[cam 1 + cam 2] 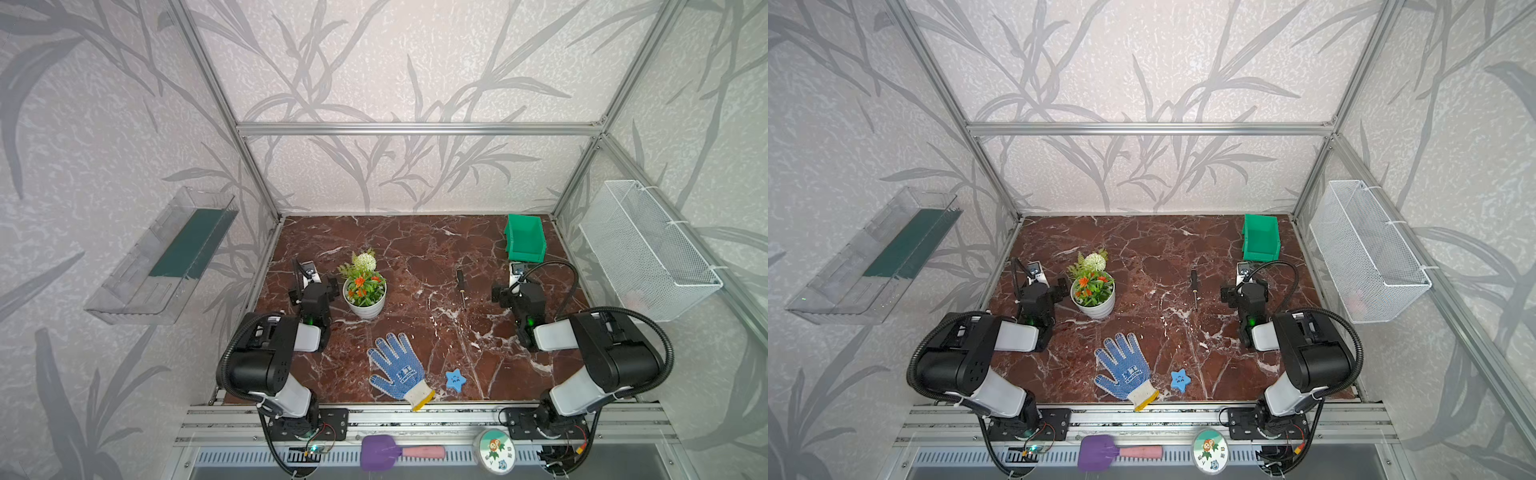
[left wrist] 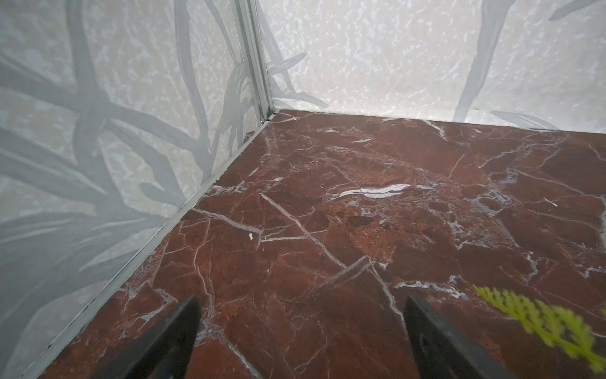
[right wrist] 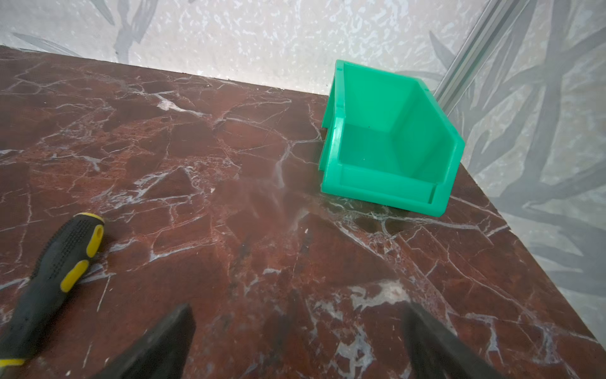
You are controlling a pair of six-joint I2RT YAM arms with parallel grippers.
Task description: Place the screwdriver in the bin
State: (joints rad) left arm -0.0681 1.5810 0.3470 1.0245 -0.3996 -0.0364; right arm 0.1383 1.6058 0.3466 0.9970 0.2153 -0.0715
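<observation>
The screwdriver (image 1: 461, 286) (image 1: 1194, 287), black-handled with yellow accents and a thin metal shaft, lies flat on the red marble table, right of centre in both top views; its handle (image 3: 55, 272) shows in the right wrist view. The green bin (image 1: 525, 237) (image 1: 1261, 237) (image 3: 390, 141) stands empty at the table's far right corner, its low lip toward the arms. My right gripper (image 1: 513, 291) (image 1: 1241, 291) (image 3: 298, 331) hovers open to the right of the screwdriver, on the near side of the bin, holding nothing. My left gripper (image 1: 313, 286) (image 1: 1044, 286) (image 2: 301, 325) is open and empty over bare marble, left of the flower pot.
A white pot of artificial flowers (image 1: 365, 286) stands left of centre. A blue dotted glove (image 1: 399, 370) and a blue star (image 1: 455, 380) lie near the front edge. A clear tray (image 1: 166, 253) hangs on the left wall, a white mesh basket (image 1: 648, 249) on the right. A purple-and-pink spatula (image 1: 395, 452) lies on the front rail.
</observation>
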